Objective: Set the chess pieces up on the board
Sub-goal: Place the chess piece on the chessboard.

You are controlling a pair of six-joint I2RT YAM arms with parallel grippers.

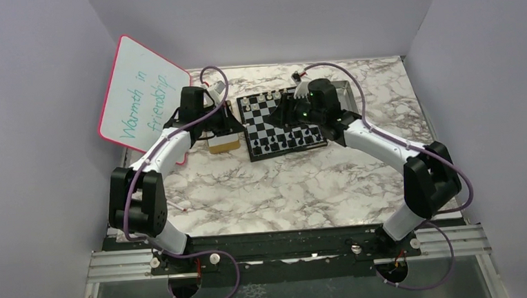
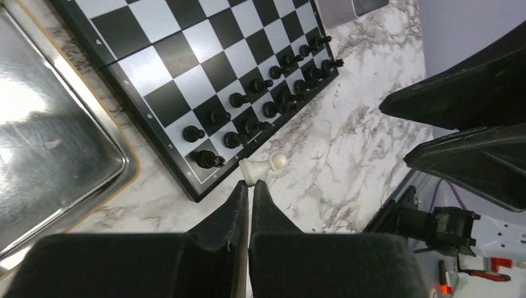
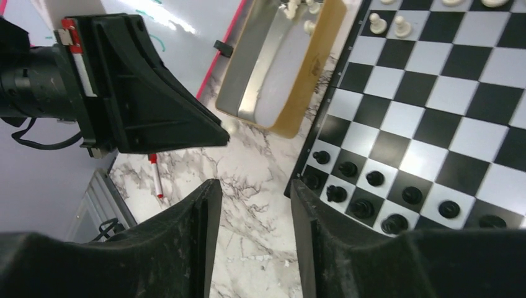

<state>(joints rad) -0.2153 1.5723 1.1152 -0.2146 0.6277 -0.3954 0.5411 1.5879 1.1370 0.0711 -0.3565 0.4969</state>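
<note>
Black chess pieces (image 2: 248, 127) stand upright in two rows along the near edge of the board (image 1: 283, 123), which lies close to the far edge of the marble table (image 1: 284, 189), about midway between its left and right edges. A few white pieces (image 3: 375, 23) stand on the board's far rows. One white pawn (image 2: 263, 166) is held in the air, by the board's left edge. The left gripper (image 2: 250, 185) holds the pawn with its fingers pressed together, the tips gripping the pawn's base. The right gripper (image 3: 255, 186) hangs above the board with its fingers spread apart, empty. A tan-rimmed metal tray (image 3: 273, 81) to the board's left holds more white pieces at its far end. A whiteboard (image 1: 143, 94) leans in the far-left corner, and a red marker (image 3: 155, 177) lies on the marble.
</note>
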